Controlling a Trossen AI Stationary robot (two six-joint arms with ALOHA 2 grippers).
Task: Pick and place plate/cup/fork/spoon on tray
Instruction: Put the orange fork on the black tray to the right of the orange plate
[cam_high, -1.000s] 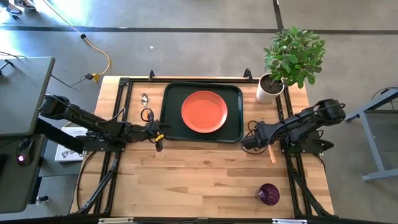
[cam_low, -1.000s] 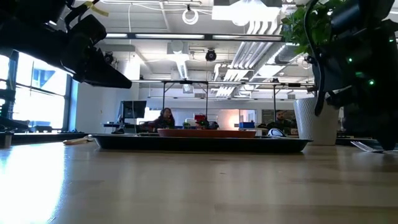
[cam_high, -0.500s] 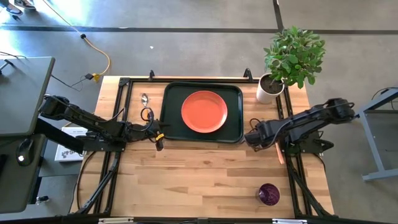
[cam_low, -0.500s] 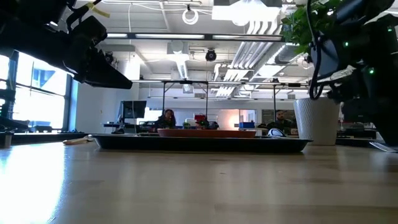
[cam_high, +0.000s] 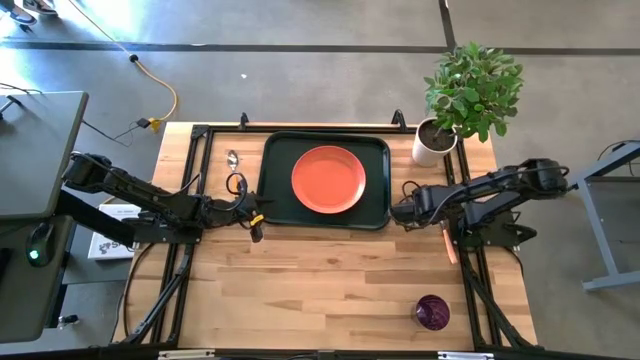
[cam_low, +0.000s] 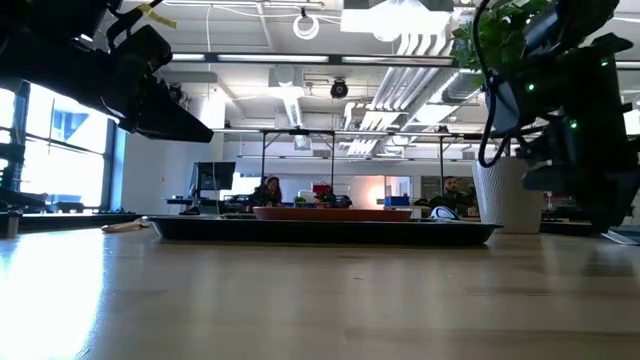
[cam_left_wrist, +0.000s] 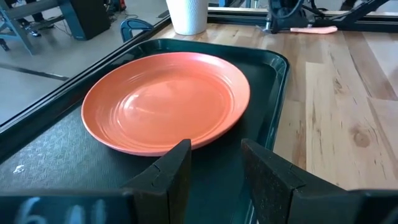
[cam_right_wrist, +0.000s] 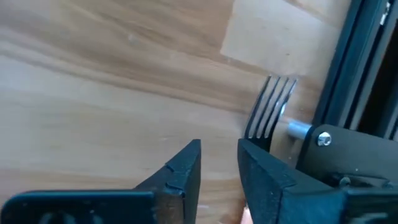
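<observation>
Your fork (cam_high: 447, 243) lies lengthwise near-to-far, silver prongs (cam_right_wrist: 270, 106) far, orange handle near; right gripper (cam_high: 398, 212) narrow and empty beside it

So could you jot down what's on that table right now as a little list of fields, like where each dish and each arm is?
plate: on the tray
cup: on bare wood, near right corner
fork: on table right of tray, beside a frame rail
spoon: left of tray
left gripper: at tray's left edge, jaws slightly apart, empty
right gripper: at tray's right edge, jaws slightly apart, empty
</observation>
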